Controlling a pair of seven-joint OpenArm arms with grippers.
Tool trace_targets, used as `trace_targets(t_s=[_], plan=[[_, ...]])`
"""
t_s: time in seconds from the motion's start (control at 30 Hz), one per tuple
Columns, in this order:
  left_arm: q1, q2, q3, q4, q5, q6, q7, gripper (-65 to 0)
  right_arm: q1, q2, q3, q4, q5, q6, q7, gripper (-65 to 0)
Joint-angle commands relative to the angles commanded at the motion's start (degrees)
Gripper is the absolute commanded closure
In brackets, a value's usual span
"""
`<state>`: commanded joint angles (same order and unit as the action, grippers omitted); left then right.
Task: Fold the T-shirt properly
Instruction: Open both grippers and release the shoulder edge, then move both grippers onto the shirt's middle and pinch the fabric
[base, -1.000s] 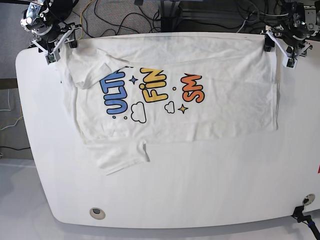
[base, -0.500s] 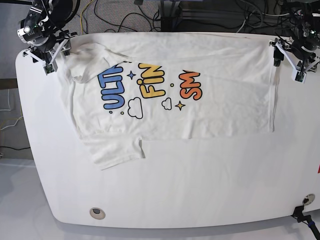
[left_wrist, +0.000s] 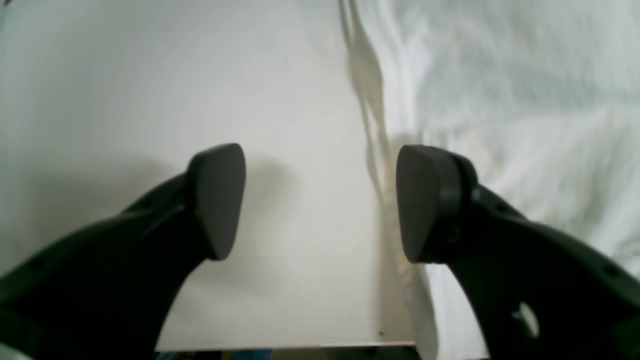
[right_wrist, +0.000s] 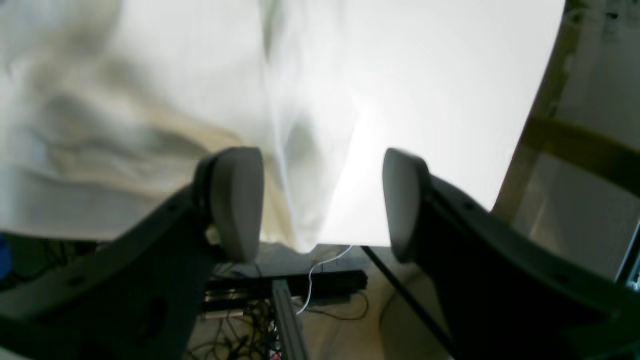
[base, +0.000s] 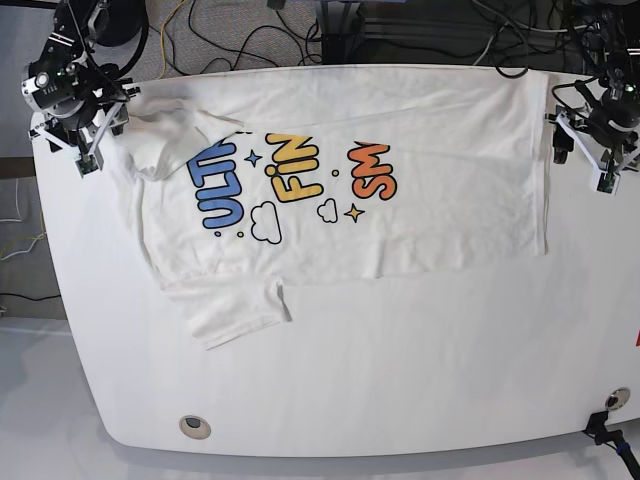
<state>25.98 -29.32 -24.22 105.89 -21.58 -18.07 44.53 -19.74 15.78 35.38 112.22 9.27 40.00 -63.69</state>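
the t-shirt (base: 340, 180) lies print-up on the counter (base: 400, 370). left claw (left_wrist: 320, 200) and right claw (right_wrist: 320, 200) gape empty at opposite edges; one sleeve folded over risks a lopsided fold.

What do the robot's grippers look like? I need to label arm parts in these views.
Left gripper and right gripper: curved matte black fingers ending in rounded, flat-faced dark grey pads. From the base view, both wrists show white bracket pieces on black housings, trailed by black cables.
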Motion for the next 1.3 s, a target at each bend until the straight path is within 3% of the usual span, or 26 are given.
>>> trace_targets(t_s=[0.17,0.33,0.57,0.9,1.23,1.3], plan=[[-1.5,0.1,0.1,0.0,-0.2,0.0,0.0,-44.9,2.5,-0.4,-0.3,-0.1,0.0,0.00,-0.2,-36.3],[-6.6,3.7,0.2,-0.1,0.0,0.0,-0.1,-44.9,8.2,-0.4,-4.7,-0.5,-0.2,0.00,-0.2,-36.3],[-15.6,6.2,2.4,-2.2,0.1,0.0,0.0,-44.9,19.2,-2.7,-6.1,-10.3,-0.4,0.00,0.8,-36.2],[-28.4,6.6,4.8,-16.3,-0.2,0.0,-0.4,-45.1,34.1,-1.1,-6.3,-30.9,-0.4,0.00,10.5,-36.2],[-35.3,6.6,6.3,-29.1,-0.3,-0.2,-4.3,-45.3,43.9,2.2,-14.2,-51.1,-0.4,0.00,22.9,-36.2],[-36.0,6.6,6.4,-32.6,-0.3,-2.9,-5.6,-45.3,44.2,2.3,-14.6,-53.4,-0.4,0.00,24.9,-36.2]])
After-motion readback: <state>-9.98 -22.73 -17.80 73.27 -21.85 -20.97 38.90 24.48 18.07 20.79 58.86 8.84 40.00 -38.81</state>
